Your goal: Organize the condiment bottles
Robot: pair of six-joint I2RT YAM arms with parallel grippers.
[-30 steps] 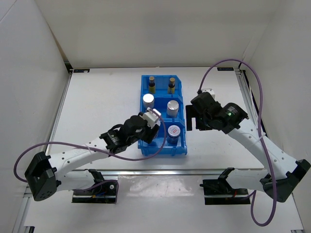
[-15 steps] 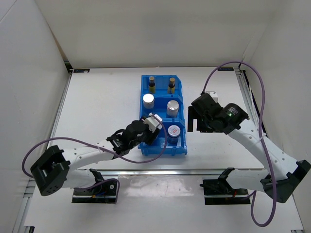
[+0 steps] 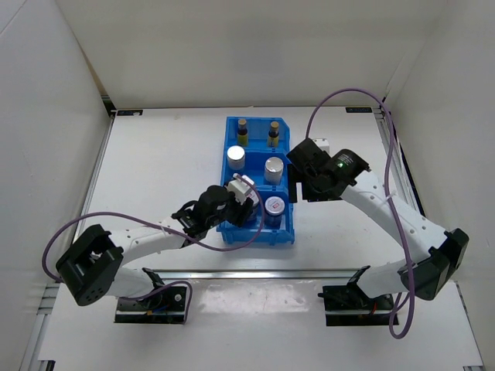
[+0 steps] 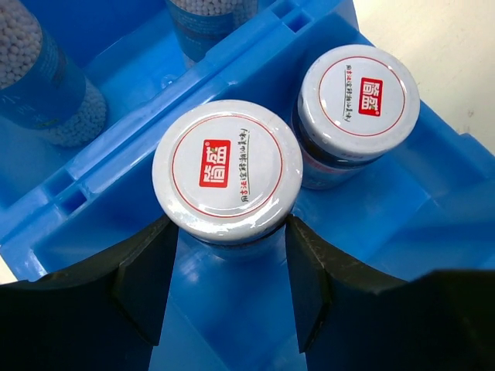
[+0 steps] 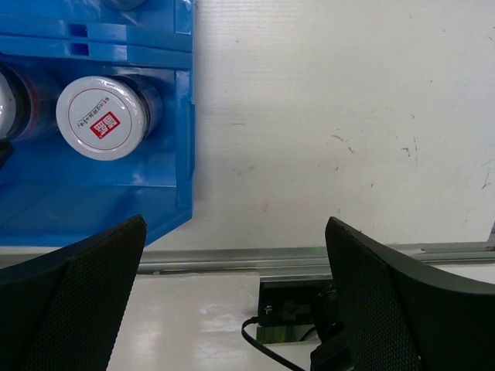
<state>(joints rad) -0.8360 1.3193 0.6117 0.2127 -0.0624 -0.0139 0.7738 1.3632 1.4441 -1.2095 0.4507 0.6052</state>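
Note:
Six condiment bottles show around the blue bin (image 3: pixel 227 139). Two brown bottles (image 3: pixel 242 128) stand in its far compartment and two silver-topped shakers (image 3: pixel 274 166) in the middle one. A white-lidded jar (image 3: pixel 276 207) stands in the near compartment. Beside it my left gripper (image 3: pixel 240 196) is shut on the other jar (image 4: pixel 227 168); both dark fingers (image 4: pixel 147 274) press its sides under the lid, over the near compartment's floor. The free jar (image 4: pixel 359 97) stands just right of it. My right gripper (image 3: pixel 308 188) is open and empty, right of the bin above bare table.
In the right wrist view the bin's right wall (image 5: pixel 184 116) is at the left, the jar (image 5: pixel 103 117) inside it. The table's front rail (image 5: pixel 255 259) and a cable run below the right gripper (image 5: pixel 236 301). White walls enclose the table.
My left gripper came down a little over the bin's near compartment. My right arm swung left and back, closer to the bin's right wall, staying open.

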